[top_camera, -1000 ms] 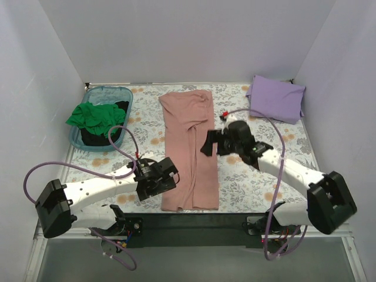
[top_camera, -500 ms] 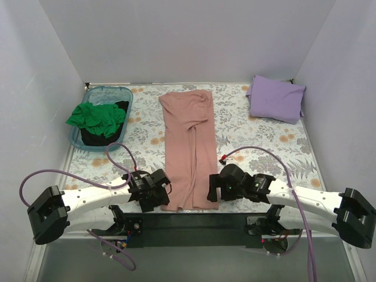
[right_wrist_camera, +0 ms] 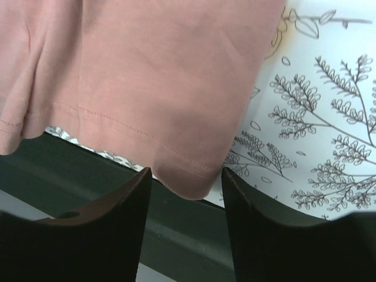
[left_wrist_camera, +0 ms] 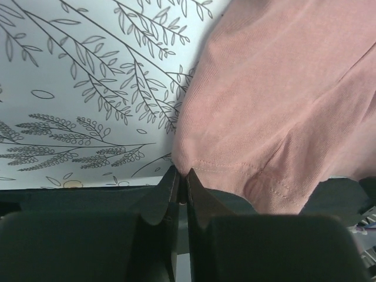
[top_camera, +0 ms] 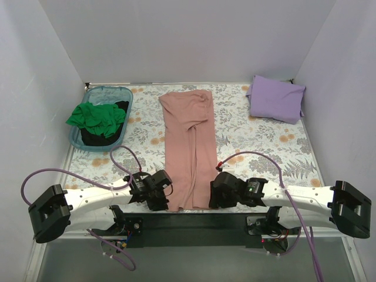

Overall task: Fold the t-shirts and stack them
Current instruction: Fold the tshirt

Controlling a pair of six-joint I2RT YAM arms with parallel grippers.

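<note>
A dusty salmon-pink t-shirt (top_camera: 189,147) lies folded into a long strip down the middle of the floral table cover (top_camera: 258,147). My left gripper (top_camera: 166,200) is at its near left corner. In the left wrist view the jaws (left_wrist_camera: 181,175) are pinched shut on the hem corner of the pink cloth (left_wrist_camera: 282,88). My right gripper (top_camera: 213,198) is at the near right corner. There the fingers stand apart (right_wrist_camera: 187,176) on either side of the hem corner (right_wrist_camera: 147,70), which lies at the table's edge. A folded lavender t-shirt (top_camera: 276,98) lies at the back right.
A translucent teal tub (top_camera: 108,89) at the back left holds a crumpled green shirt (top_camera: 97,116) on top of a black one (top_camera: 97,138). A dark bar (top_camera: 194,222) runs along the near table edge, just under both grippers. Walls close in the left, right and back.
Both arms have swung back to the near hem of the pink shirt. The left jaws have closed on its left corner and the right jaws have narrowed around the right corner.
</note>
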